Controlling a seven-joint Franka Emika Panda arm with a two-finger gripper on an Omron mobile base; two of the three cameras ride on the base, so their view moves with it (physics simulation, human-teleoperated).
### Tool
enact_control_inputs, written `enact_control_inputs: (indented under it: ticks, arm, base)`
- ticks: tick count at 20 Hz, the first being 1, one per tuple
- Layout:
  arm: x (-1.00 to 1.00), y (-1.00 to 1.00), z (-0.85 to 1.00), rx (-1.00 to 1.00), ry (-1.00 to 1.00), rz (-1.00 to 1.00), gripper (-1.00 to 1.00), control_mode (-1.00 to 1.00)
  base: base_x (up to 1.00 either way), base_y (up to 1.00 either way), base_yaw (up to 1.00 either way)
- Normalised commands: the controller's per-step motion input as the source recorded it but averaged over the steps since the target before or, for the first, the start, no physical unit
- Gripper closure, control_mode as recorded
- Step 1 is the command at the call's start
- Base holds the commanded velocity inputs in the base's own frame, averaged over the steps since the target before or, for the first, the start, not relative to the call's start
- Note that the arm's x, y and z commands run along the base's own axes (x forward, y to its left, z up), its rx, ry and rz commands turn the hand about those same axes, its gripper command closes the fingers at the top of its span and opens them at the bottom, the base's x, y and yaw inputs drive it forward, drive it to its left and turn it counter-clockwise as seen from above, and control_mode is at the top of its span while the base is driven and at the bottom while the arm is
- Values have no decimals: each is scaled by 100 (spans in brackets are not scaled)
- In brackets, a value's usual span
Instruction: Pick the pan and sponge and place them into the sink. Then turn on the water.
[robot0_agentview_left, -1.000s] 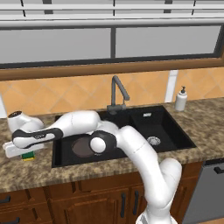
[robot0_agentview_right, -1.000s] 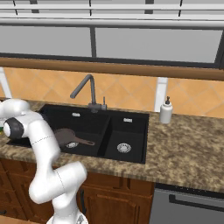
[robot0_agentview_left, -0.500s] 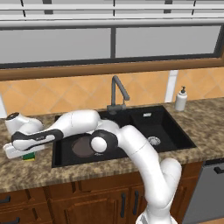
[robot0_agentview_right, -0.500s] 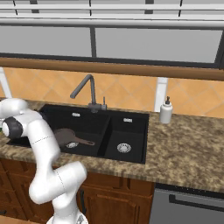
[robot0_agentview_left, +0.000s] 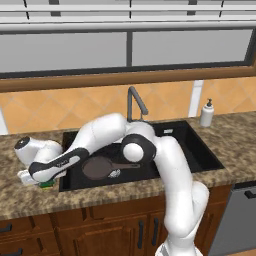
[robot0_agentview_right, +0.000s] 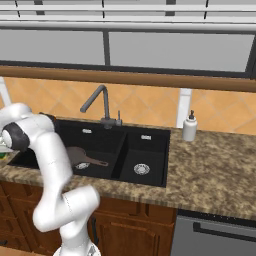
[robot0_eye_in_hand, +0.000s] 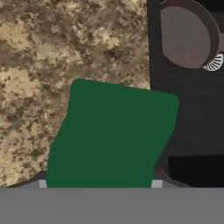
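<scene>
A granite bench (robot0_agentview_left: 235, 145) holds a black sink (robot0_agentview_left: 200, 150). The pan (robot0_agentview_left: 98, 167) lies in its large basin. Left of the sink, the jaws hold the sponge (robot0_eye_in_hand: 111, 135) above the bench.

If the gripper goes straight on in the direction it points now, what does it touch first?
Most likely the counter beside the sink: the green sponge in the hand view is already held between the jaws, lifted. How far off the counter is stays unclear.
</scene>
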Motion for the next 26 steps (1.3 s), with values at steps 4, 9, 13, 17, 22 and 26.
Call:
enact_control_inputs:
  ticks: [4,9,13,17,22,26]
  arm:
    - [-11,-100,35,21,0,-34,100,-100]
    - [-6,-100,52,21,-3,-33,100,-100]
    - [-1,-100,67,17,-5,-31,100,-100]
    - [0,-100,38,9,-5,-31,100,-100]
    - [0,-100,7,3,-3,-27,100,-100]
    - [13,-54,3,1,1,-7,100,-100]
  base:
    - [0,0,0]
    - [0,0,0]
    - [0,0,0]
    - [0,0,0]
    - [0,0,0]
    - [0,0,0]
